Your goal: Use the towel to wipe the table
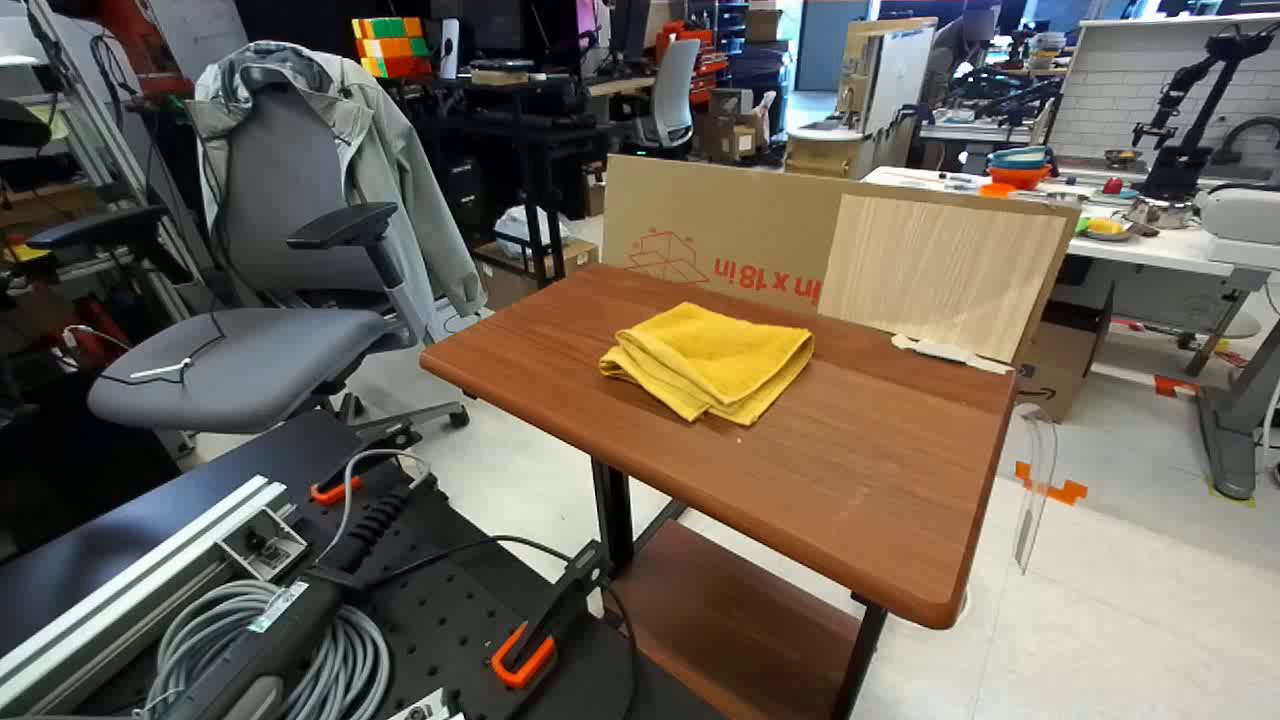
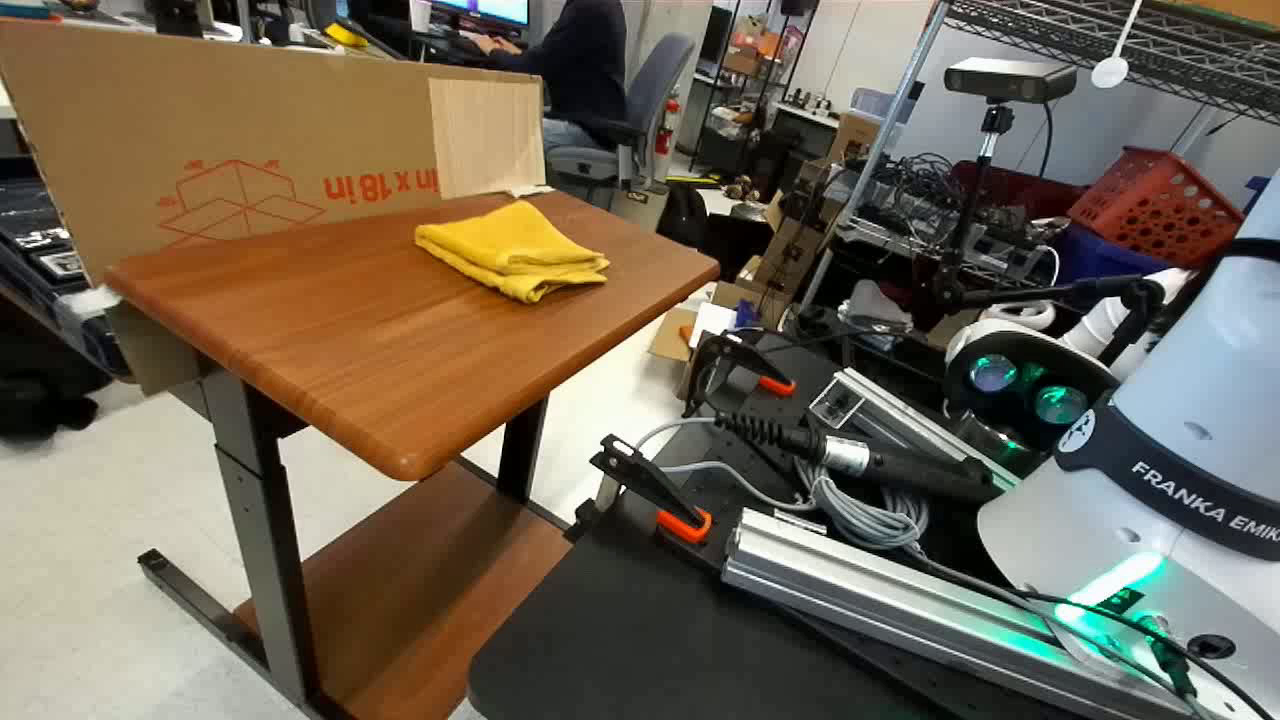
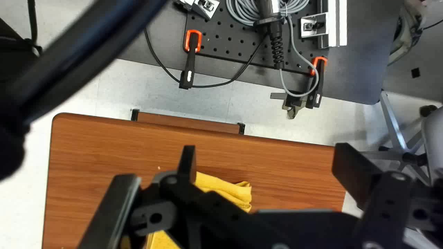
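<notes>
A yellow towel (image 1: pixel 712 360) lies folded on the brown wooden table (image 1: pixel 880 450). The towel (image 2: pixel 510 250) and the table (image 2: pixel 300 320) show in both exterior views. In the wrist view my gripper (image 3: pixel 268 164) is open, its two dark fingers wide apart with nothing between them. It is above the table (image 3: pixel 283 159), and the towel (image 3: pixel 225 190) shows below and behind the left finger, partly hidden by the gripper body. The gripper does not show in either exterior view. A tiny pale speck (image 1: pixel 739 440) lies on the table beside the towel.
A cardboard sheet (image 1: pixel 720 210) with a pale wood-grain panel (image 1: pixel 940 270) stands along the table's edge. A black bench (image 2: pixel 620 620) with orange clamps (image 2: pixel 685 525), coiled cable (image 2: pixel 870 515) and the robot base (image 2: pixel 1110 500) is beside the table, across a gap. A grey chair (image 1: pixel 250 350) stands nearby.
</notes>
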